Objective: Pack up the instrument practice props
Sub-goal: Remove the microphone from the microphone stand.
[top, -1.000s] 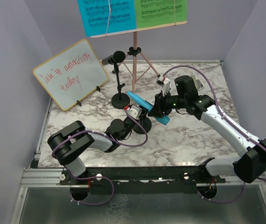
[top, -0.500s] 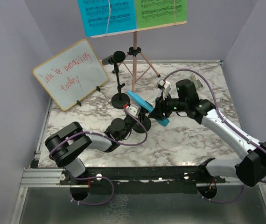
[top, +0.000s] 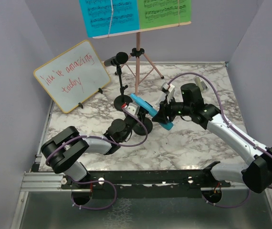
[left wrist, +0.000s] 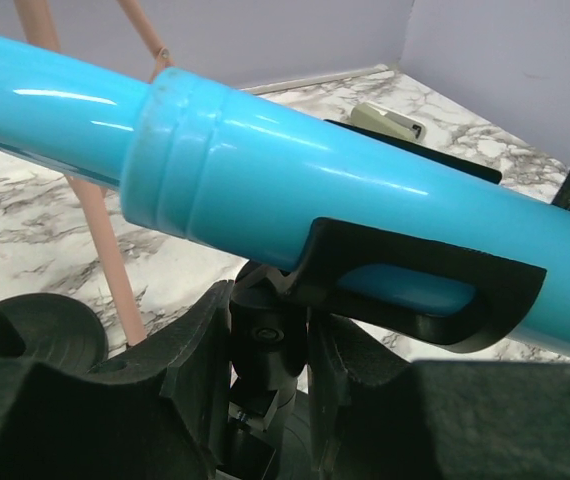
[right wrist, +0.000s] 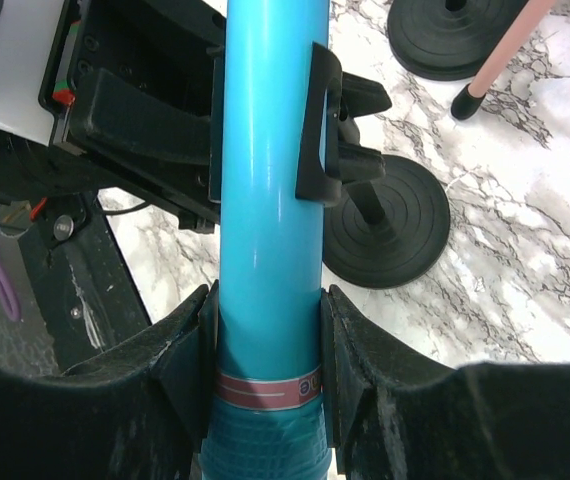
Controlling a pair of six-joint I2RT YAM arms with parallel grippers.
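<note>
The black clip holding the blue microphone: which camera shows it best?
Left wrist: the clip appears large, cupping the blue microphone from below. Right wrist shows it narrower, on the microphone's side, above its round base. The top view hardly shows it.

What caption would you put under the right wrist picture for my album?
Right gripper clamps the blue microphone cradled in its black mic holder.

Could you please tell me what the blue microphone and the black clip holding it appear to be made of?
The blue microphone looks like glossy moulded plastic: it has sharp highlights and moulded ridges. The black clip is probably matte plastic: a dull, glare-free, thin band.
</note>
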